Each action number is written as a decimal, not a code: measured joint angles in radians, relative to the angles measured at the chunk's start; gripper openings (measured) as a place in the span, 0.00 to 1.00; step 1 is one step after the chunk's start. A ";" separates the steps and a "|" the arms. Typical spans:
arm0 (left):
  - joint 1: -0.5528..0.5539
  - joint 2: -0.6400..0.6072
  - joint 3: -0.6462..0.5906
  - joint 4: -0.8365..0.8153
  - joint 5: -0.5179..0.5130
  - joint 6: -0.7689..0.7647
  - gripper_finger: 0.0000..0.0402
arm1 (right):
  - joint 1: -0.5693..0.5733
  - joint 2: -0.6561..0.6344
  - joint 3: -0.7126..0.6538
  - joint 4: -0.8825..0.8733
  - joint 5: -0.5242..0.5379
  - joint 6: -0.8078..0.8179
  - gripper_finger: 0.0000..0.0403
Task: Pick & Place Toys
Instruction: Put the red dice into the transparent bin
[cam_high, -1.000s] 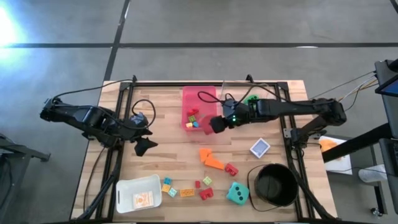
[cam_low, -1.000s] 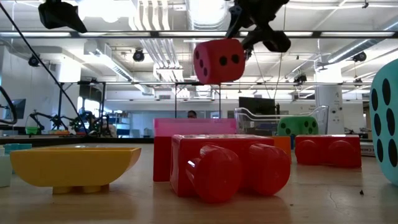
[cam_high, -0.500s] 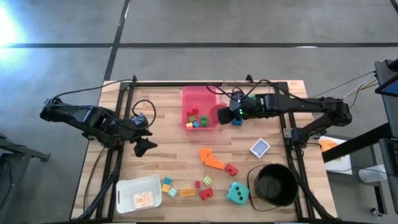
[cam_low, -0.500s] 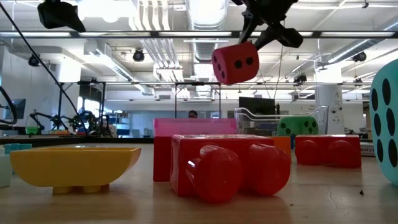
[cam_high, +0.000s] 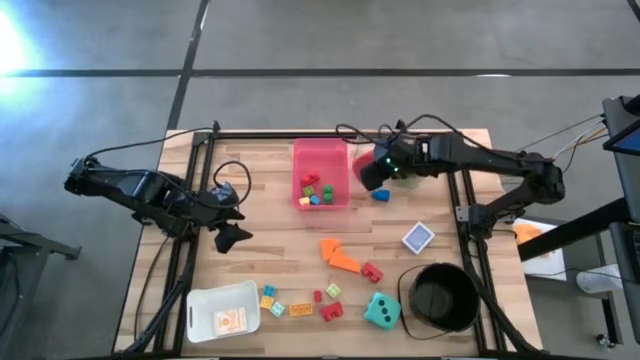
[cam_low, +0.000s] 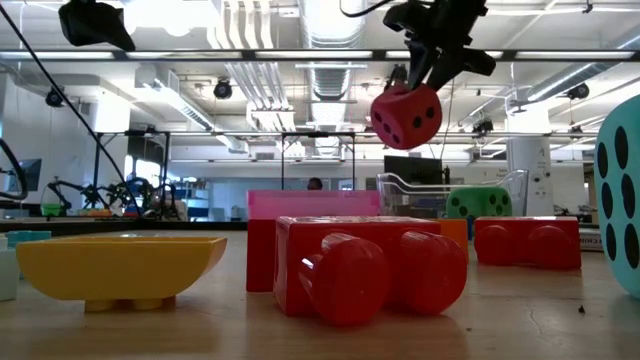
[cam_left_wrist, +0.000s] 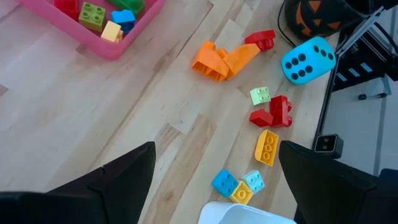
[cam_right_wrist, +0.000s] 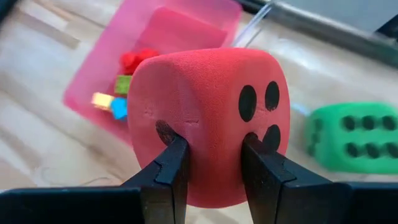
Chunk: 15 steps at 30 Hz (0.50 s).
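Observation:
My right gripper (cam_high: 372, 172) is shut on the red dotted die (cam_right_wrist: 208, 118), which hangs high above the table just right of the pink tray (cam_high: 322, 152). In the low view the die (cam_low: 405, 115) hangs under the gripper (cam_low: 432, 62). A green die (cam_right_wrist: 351, 137) lies on the table behind it. Several small bricks (cam_high: 316, 190) lie in the tray. On the near half of the table lie a teal die (cam_high: 381, 311), orange bricks (cam_high: 340, 255), more small bricks (cam_high: 300, 300) and a card (cam_high: 418, 237). My left gripper (cam_high: 228, 232) waits open at the left. My right gripper pinches the red die's near face (cam_right_wrist: 211, 168) between its two fingers (cam_right_wrist: 171, 165), and the soft surface dents in around the tips. The fingers slant down from the table's right side. The die hangs tilted below them, lifted clear of table and tray.
A black round bucket (cam_high: 440, 297) stands at the near right and a white container (cam_high: 222, 310) at the near left. A blue brick (cam_high: 381, 195) lies right of the tray. Black frame rails (cam_high: 190, 250) run along the table's left and right edges.
My right gripper has carried the red die from over the tray's near right corner toward the table's far edge and a little right, rising slightly. The wrist has turned, and the die has turned with it. It has stayed shut on the die.

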 joint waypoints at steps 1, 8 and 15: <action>0.001 0.000 0.000 0.000 0.000 0.000 0.86 | -0.014 0.000 0.007 -0.011 0.000 -0.021 0.26; 0.002 0.000 0.000 0.017 0.000 -0.008 0.86 | -0.126 0.000 0.033 -0.046 0.000 -0.137 0.26; 0.004 0.000 0.000 0.022 -0.008 -0.057 0.86 | -0.216 0.011 0.035 -0.045 0.000 -0.207 0.25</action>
